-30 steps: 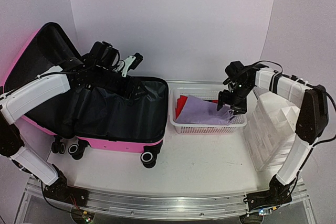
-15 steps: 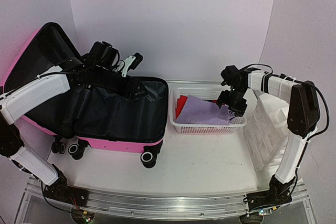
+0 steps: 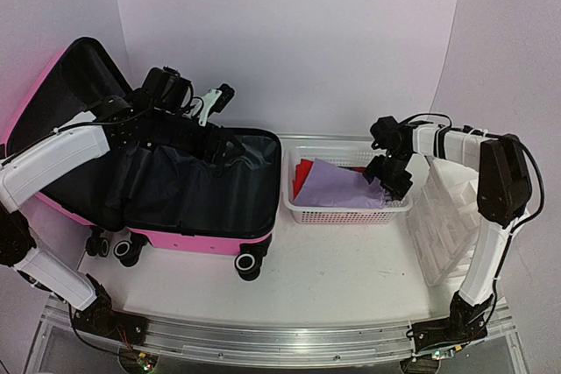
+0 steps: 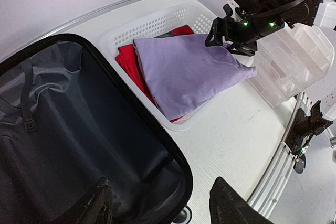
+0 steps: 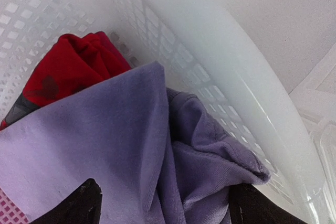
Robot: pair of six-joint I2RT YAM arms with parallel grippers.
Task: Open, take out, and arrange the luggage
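Your right gripper (image 3: 394, 182), jaws spread at the basket's (image 3: 346, 215) three o'clock, could snag the purple cloth (image 3: 337, 188) if you lift; the left gripper (image 4: 164, 205) gapes empty.

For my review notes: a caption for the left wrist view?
Open luggage beside white basket holding red garment and purple garment; right tool open over it.

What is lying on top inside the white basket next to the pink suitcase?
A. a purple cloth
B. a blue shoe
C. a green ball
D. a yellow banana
A: a purple cloth lies folded on top of a red cloth inside the white basket.
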